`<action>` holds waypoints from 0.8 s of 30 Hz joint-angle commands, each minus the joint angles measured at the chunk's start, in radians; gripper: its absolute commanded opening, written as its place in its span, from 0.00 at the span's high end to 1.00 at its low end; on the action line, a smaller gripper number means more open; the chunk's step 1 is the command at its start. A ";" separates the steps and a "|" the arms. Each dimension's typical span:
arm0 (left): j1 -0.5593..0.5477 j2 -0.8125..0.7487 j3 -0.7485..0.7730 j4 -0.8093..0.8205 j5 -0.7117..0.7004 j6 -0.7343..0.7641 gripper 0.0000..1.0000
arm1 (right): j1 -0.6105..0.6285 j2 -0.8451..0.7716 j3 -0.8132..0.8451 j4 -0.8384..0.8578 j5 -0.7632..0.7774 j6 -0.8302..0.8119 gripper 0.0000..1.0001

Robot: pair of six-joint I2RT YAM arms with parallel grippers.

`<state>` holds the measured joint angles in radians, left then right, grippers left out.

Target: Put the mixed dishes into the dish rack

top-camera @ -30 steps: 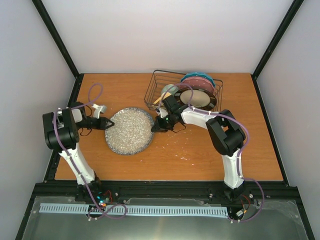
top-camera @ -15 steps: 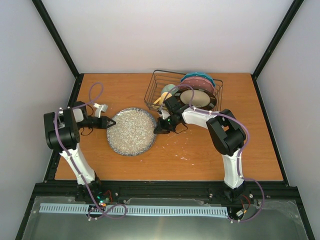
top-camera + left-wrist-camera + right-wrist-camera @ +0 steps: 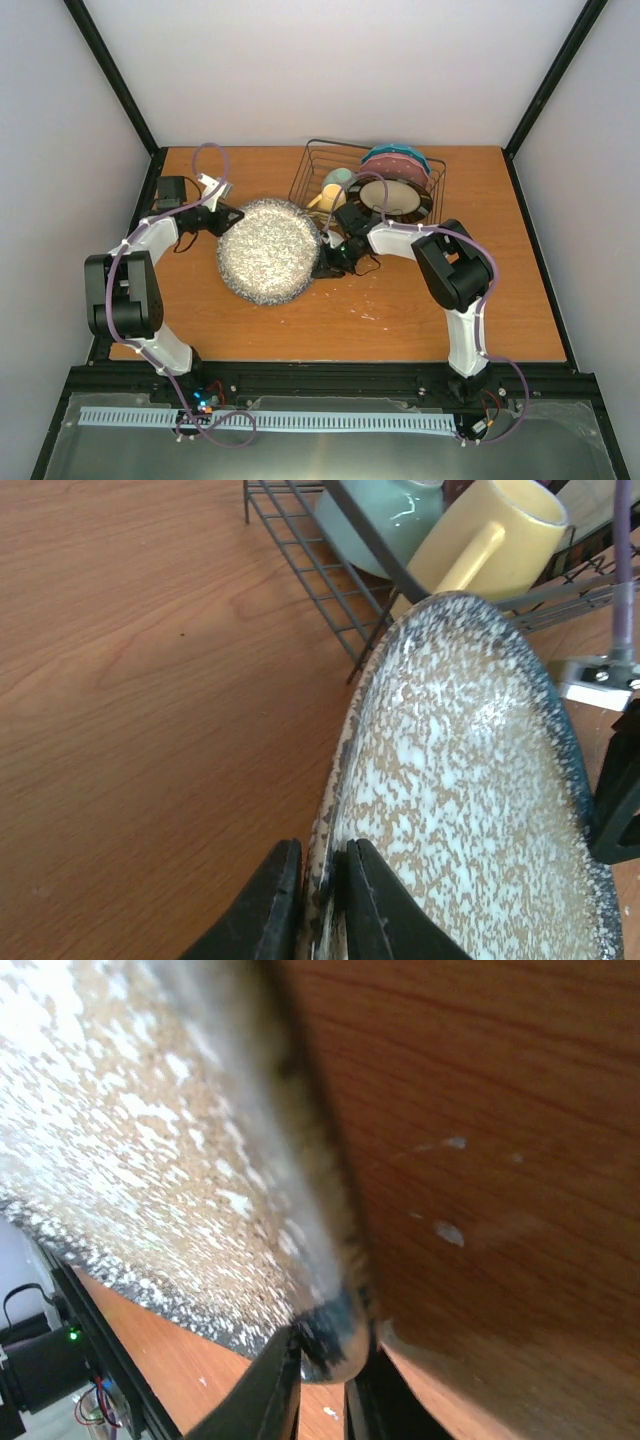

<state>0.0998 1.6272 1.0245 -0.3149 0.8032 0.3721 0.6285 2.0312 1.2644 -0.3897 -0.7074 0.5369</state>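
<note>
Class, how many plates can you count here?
4. The grey speckled plate is tilted up left of the dish rack; the teal plate, pink plate and cream plate stand inside it. More may be hidden.

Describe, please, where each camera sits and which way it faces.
Top external: above and behind the robot, looking down on the table, dish rack, left arm and right arm.
Left wrist: behind the left gripper, shut on the rim of the grey speckled plate, facing the yellow mug.
Right wrist: behind the right gripper, pinching the plate's opposite rim, facing the table.
Shared: both wrist views show that plate.
</note>
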 commanded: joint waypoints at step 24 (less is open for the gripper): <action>-0.176 -0.034 -0.139 -0.130 0.212 0.089 0.99 | 0.015 -0.301 -0.305 0.555 0.064 -0.181 0.54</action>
<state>0.0208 1.5681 0.9493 -0.2802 0.8646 0.3676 0.6594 1.8355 0.9722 -0.2024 -0.6220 0.4412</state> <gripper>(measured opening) 0.083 0.457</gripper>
